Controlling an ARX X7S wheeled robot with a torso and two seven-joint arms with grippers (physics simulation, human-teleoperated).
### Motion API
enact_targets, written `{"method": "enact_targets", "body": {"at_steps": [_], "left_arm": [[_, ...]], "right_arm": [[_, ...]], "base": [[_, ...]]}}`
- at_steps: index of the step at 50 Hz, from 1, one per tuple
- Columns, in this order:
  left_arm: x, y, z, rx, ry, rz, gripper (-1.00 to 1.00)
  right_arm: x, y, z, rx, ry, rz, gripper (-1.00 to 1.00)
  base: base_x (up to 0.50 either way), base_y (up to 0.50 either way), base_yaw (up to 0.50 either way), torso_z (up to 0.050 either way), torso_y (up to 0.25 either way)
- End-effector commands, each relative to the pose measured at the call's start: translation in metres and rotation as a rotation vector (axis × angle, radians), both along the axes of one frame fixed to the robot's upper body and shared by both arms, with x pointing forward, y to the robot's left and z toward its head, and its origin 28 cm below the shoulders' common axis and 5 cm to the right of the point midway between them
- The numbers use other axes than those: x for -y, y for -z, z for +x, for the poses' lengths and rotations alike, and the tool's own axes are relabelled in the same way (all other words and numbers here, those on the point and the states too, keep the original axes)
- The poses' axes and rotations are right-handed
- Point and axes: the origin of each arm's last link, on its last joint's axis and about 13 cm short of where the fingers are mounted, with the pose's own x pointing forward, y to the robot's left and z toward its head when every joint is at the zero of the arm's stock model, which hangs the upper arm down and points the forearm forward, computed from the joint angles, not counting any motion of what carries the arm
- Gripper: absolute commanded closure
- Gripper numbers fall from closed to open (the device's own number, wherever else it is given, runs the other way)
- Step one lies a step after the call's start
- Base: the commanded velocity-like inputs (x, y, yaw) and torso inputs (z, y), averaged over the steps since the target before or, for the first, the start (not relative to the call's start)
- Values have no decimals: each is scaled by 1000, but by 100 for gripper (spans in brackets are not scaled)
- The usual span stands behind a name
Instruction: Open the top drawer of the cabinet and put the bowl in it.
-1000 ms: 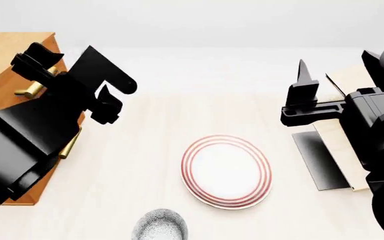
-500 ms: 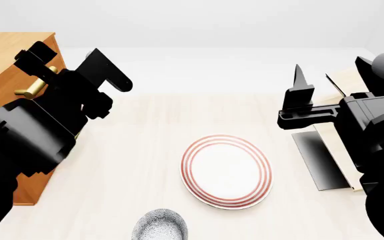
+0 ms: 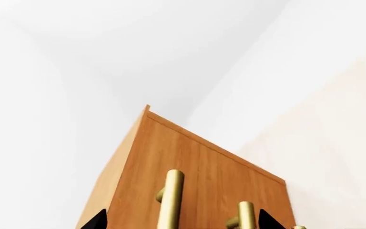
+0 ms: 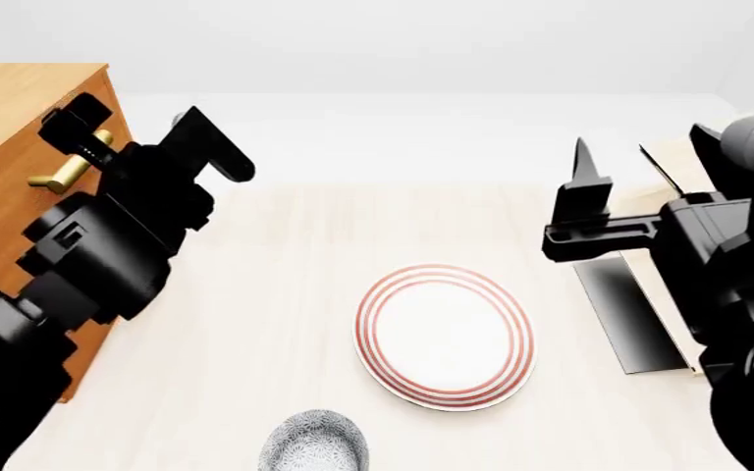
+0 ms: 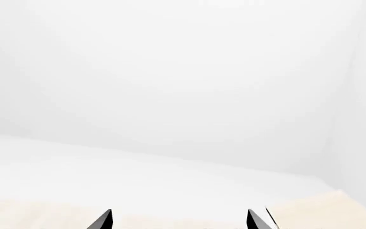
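Approach step: left claw (image 4: 134,132), jaws spread wide, faces the cabinet (image 4: 11,108) at far left with the top drawer (image 3: 196,176) shut, handle (image 3: 170,200) ungrasped; bowl (image 4: 314,442) waits on near bench (image 4: 286,294); next, close on handle.

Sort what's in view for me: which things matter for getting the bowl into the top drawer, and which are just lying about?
Job things:
- cabinet
- top drawer's brass handle
- bowl, at the near edge of the table
- left tool, open at that handle
- right tool, open, empty

Just lying about:
- red-ringed plate
- pale shelf rack on its black base
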Motion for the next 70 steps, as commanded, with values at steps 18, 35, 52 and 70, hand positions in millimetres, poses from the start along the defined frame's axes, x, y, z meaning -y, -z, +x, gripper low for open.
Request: {"method": "enact_targets", "body": {"at_steps": [18,35,52,70], "left_arm": [[-25,20,21,-35,-108,-53,-100],[-42,21,18,-33,-179,-65,-100],[-54,18,15,-21,-226,-79,-100],[-56,25,15,-21,-236,-112,100]], "right_arm": [[-2,8,7,-36,-18,19,-100],[-1,11,8,-43,-18,24,-100],[-2,12,8,-44,-21,24,-100],[-3,13,10,-50,-25,32,-100]], "base": [[0,0,0,0,0],[0,0,0,0,0],[0,0,0,0,0],[0,0,0,0,0]]}}
